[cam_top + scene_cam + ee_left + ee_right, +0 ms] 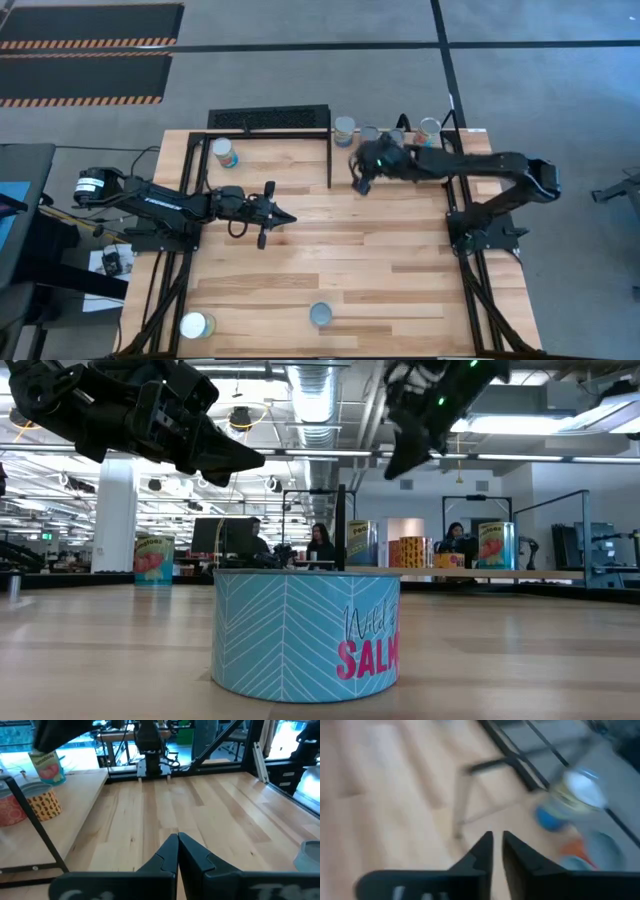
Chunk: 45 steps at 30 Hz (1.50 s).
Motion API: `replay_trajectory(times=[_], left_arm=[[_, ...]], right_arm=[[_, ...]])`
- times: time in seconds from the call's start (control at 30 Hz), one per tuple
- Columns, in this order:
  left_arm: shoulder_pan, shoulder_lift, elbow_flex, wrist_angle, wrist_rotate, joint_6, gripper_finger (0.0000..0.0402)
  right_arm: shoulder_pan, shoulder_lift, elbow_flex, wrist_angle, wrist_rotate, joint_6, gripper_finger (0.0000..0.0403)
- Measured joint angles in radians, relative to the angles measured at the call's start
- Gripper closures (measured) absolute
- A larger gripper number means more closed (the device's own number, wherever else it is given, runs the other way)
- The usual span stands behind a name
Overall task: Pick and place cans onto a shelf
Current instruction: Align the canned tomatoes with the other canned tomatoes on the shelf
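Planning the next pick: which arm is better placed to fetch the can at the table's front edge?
Probably the left: its end effector, shut and empty, hangs mid-table, nearer the can. The right end effector is farther back, beside the shelf.

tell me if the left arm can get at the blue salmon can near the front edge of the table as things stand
Probably yes. The left gripper hangs mid-table, fingers closed and empty, and only bare tabletop lies between it and the salmon can. The right gripper is off by the shelf, out of the way.
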Motion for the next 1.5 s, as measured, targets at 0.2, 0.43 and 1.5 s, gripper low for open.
replay_trajectory(times=[0.2,0.43,1.5], left_arm=[[0.000,0.000,0.000,-0.020,-0.002,-0.004,0.0401],[0.002,-0.009,0.000,-0.027,-0.196,0.003,0.0401],[0.743,0.086,0.520,-1.410,-0.537,0.220,0.0281]], right_arm=[[0.154,-0.080,-0.236,0.366,-0.126,-0.061,0.0391],[0.321,-0.108,-0.450,0.680,-0.194,-0.066,0.0393],[0.549,-0.110,-0.481,0.692,-0.095,-0.056,0.0392]])
